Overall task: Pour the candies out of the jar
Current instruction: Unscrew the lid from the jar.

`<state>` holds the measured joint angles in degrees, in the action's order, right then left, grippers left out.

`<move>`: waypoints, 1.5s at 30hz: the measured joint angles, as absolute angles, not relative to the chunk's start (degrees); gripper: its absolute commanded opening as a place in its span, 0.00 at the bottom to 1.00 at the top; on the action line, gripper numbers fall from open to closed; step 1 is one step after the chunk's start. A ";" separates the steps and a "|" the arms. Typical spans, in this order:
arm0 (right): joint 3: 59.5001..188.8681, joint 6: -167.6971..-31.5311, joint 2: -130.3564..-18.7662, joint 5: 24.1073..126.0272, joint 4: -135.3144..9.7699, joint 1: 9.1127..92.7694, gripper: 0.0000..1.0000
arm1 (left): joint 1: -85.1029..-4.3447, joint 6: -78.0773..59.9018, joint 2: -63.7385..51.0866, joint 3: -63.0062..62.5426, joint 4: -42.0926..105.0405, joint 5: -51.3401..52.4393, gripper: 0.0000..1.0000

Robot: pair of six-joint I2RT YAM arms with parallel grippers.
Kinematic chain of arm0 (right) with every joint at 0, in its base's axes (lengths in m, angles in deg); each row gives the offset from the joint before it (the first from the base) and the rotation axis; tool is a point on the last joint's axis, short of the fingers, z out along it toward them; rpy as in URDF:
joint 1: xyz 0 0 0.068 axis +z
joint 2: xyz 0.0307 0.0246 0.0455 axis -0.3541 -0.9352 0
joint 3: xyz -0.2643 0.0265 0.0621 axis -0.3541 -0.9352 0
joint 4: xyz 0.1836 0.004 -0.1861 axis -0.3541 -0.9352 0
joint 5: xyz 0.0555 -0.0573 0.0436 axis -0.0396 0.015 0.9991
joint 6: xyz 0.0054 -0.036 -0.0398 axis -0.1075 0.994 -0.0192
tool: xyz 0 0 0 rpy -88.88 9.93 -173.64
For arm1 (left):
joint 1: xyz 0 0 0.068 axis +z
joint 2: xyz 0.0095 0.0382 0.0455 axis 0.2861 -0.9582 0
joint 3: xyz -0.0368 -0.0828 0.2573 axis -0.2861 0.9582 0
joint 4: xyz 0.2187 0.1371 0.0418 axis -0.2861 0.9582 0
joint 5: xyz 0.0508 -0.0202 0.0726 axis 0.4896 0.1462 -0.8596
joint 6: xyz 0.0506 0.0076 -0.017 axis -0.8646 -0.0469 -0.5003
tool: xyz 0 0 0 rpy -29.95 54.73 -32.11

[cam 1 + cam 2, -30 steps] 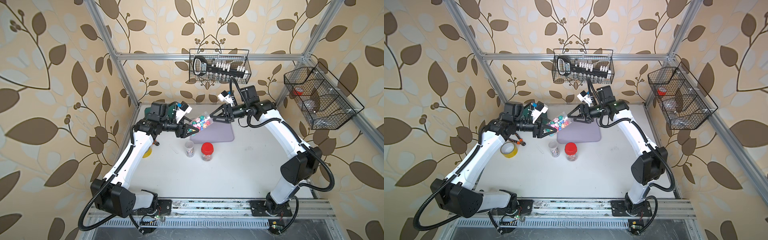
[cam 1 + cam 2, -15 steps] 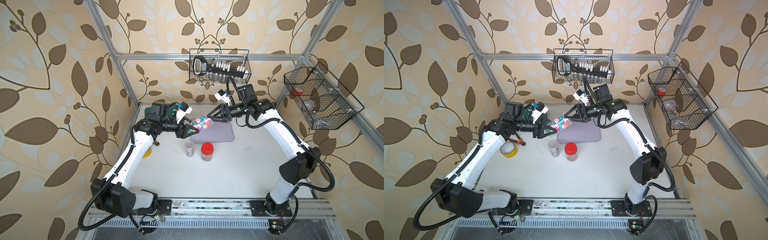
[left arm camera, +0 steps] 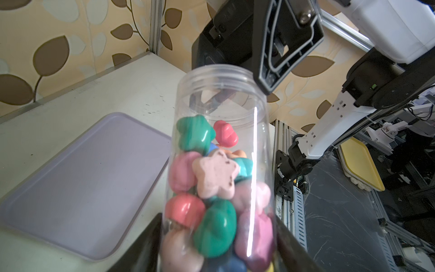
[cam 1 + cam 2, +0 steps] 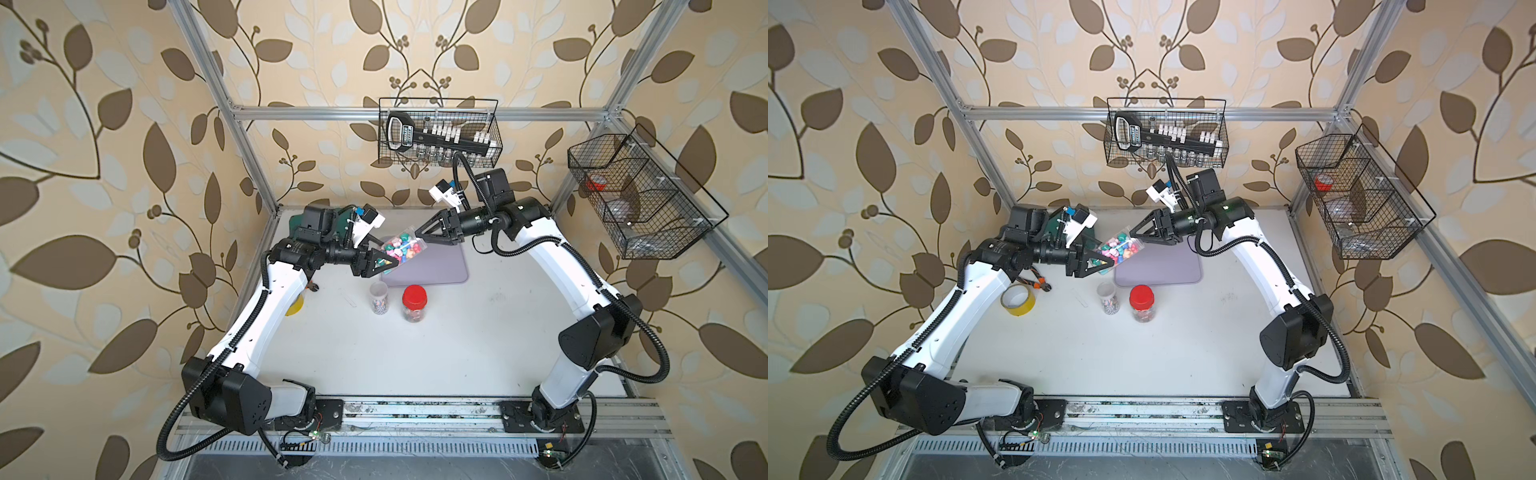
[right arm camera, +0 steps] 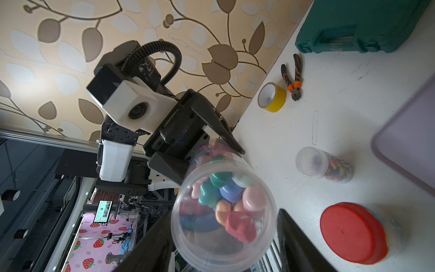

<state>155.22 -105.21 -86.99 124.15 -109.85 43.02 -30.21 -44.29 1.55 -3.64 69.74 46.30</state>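
Clenching one jar [image 4: 405, 246] of three — left gripper [image 4: 390, 260]; right gripper [image 4: 419, 237] spread around rim.

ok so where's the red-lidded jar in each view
Top view: red-lidded jar on the table, in front of the purple tray.
Top view: same spot.
Left wrist: not in it.
Right wrist: beside the small clear jar, near the tray.
Shared landmark: the purple tray.

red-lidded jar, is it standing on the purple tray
No, the red-lidded jar stands on the white table, apart from the purple tray.
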 measured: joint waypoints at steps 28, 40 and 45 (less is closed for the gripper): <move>155.22 -105.15 -87.85 126.75 -108.87 43.02 0.62 | -30.21 -41.03 1.55 -2.72 67.64 48.09 0.57; 153.34 -104.36 -87.61 127.58 -105.15 42.74 0.47 | -30.10 -38.56 1.53 -0.93 64.10 48.55 0.57; 150.32 -101.80 -86.75 128.82 -102.09 42.19 0.43 | -30.10 -37.18 0.35 -0.75 63.34 50.30 0.57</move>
